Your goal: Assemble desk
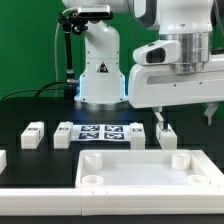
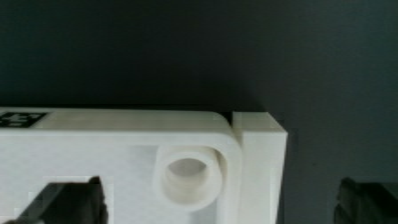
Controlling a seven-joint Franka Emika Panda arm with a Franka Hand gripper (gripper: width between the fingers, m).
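Observation:
The white desk top (image 1: 140,165) lies flat at the front of the table, raised rim up, with round corner sockets (image 1: 178,160). Loose square legs with black-and-white tags lie behind it: one (image 1: 33,135) at the exterior view's left, one (image 1: 64,136) beside it, and two (image 1: 165,131) on the right. My gripper (image 1: 183,116) hangs open and empty above the top's far right corner. In the wrist view the gripper (image 2: 214,205) straddles that corner: one dark finger (image 2: 63,205) is over the top (image 2: 107,150), the other (image 2: 370,200) over the black table, with the socket (image 2: 192,175) between them.
The marker board (image 1: 100,132) lies flat behind the desk top, in front of the robot base (image 1: 98,75). A white piece (image 1: 3,158) shows at the left edge. A white L-shaped border (image 1: 60,205) runs along the front. A tag (image 2: 22,118) shows on the top's far edge.

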